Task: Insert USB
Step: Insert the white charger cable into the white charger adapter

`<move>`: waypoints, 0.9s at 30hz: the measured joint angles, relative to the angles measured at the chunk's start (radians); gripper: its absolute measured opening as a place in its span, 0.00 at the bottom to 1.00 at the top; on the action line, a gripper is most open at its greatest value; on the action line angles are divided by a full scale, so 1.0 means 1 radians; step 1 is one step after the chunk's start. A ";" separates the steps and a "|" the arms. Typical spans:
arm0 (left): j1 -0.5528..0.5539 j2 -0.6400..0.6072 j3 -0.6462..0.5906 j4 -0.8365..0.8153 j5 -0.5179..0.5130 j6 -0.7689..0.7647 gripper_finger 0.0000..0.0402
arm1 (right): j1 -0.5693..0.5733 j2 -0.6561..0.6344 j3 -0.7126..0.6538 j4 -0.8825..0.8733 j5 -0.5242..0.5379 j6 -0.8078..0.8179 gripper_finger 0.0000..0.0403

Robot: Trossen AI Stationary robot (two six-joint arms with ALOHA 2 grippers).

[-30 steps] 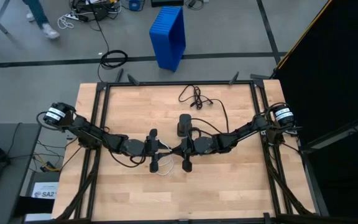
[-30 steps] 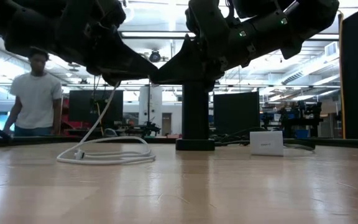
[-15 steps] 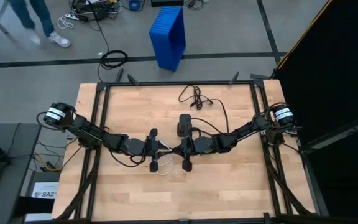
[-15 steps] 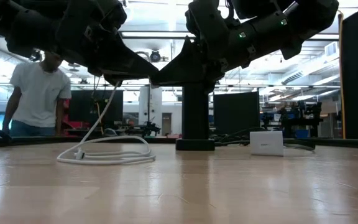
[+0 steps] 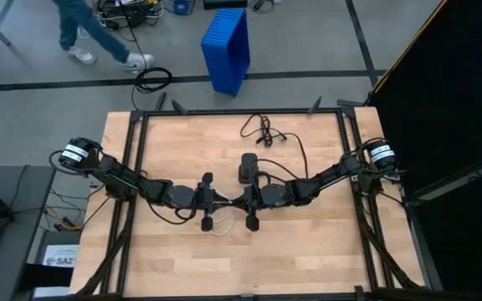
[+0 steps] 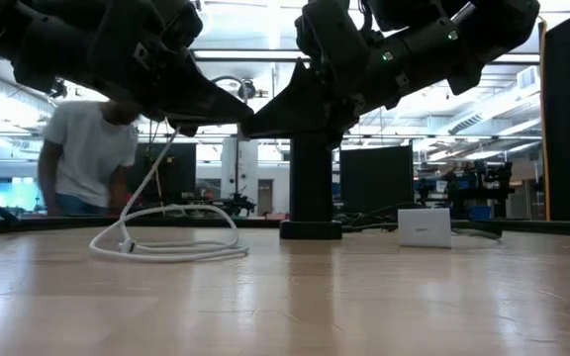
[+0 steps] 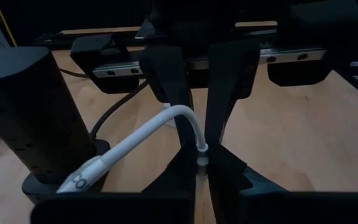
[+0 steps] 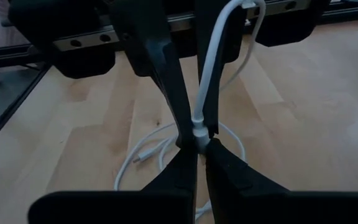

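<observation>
Both your hands meet nose to nose over the middle of the tabletop (image 5: pixel 182 259), fingertips touching or nearly so.

Left hand (image 7: pixel 199 167): fingers pressed together, pinching the white cable (image 7: pixel 135 140) right at its plug end. From the pinch the cable arcs up and runs toward the black tower (image 7: pixel 27 112), which stands just beside the two hands. In the high view the left hand (image 5: pixel 217 199) sits at centre with the tower (image 5: pixel 248 170) just behind the meeting point.

Right hand (image 8: pixel 199 149): fingers also pressed together on the same cable (image 8: pixel 213 68), gripping at a small collar on it. The cable climbs from that pinch past the left hand's fingers. High view puts the right hand (image 5: pixel 239 199) directly facing the left.

The rest of the cable lies in loose loops on the tabletop below the hands (image 6: pixel 166 237), with one strand rising to the grip. A free plug end lies flat on the wood (image 8: pixel 140 158).

A small white box (image 6: pixel 424 227) sits beyond the tower base. A person (image 6: pixel 92 153) is in the room behind the tabletop.
</observation>
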 joint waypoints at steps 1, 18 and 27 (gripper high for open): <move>0.000 0.000 0.000 0.005 -0.003 -0.002 0.00 | 0.000 0.000 0.000 0.000 0.000 0.000 0.02; 0.004 -0.005 0.000 0.149 0.028 0.080 0.00 | 0.039 -0.177 0.002 -0.490 0.051 0.199 0.30; 0.048 -0.025 -0.009 0.220 0.094 0.137 0.00 | 0.099 -0.187 0.000 -0.609 0.226 0.360 0.32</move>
